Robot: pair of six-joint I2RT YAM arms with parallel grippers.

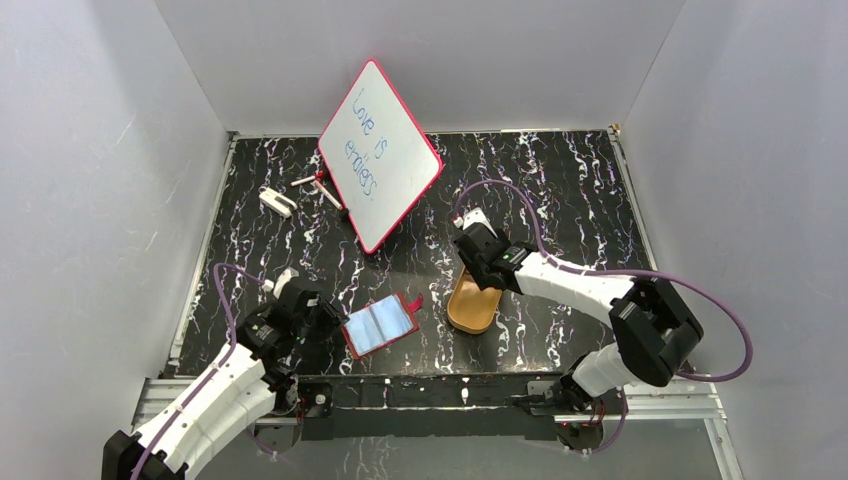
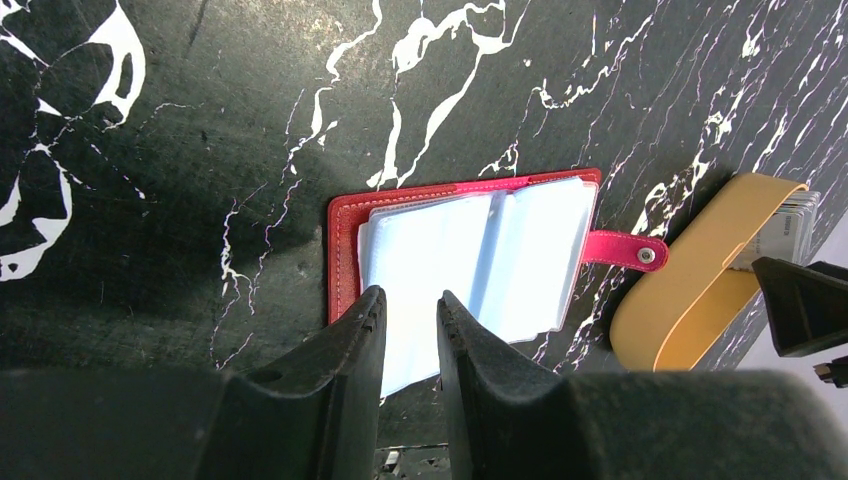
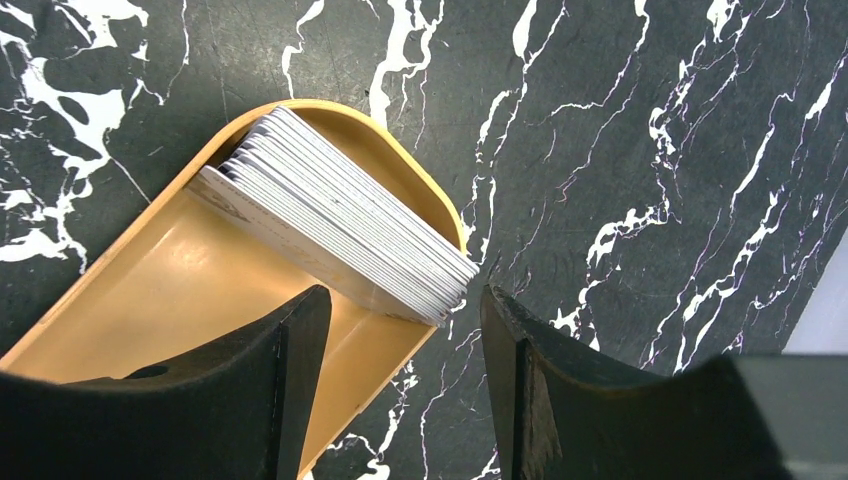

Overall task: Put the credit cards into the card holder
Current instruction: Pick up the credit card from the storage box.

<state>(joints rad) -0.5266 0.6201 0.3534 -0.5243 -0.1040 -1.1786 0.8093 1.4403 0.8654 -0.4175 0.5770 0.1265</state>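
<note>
The card holder lies open on the black marbled table, its bluish clear sleeves up and its snap tab pointing right. In the left wrist view the card holder lies just ahead of my left gripper, whose jaws are slightly apart over the near left corner of the sleeves and hold nothing. The credit cards stand as a leaning stack at one end of the orange-tan tray. My right gripper is open, its fingers either side of the stack's near corner and the tray's rim. The cards also show in the left wrist view.
The orange-tan tray lies right of the card holder, with my right gripper at its far end. A red-framed whiteboard leans at the back. Markers and a small white object lie to its left. Grey walls enclose the table.
</note>
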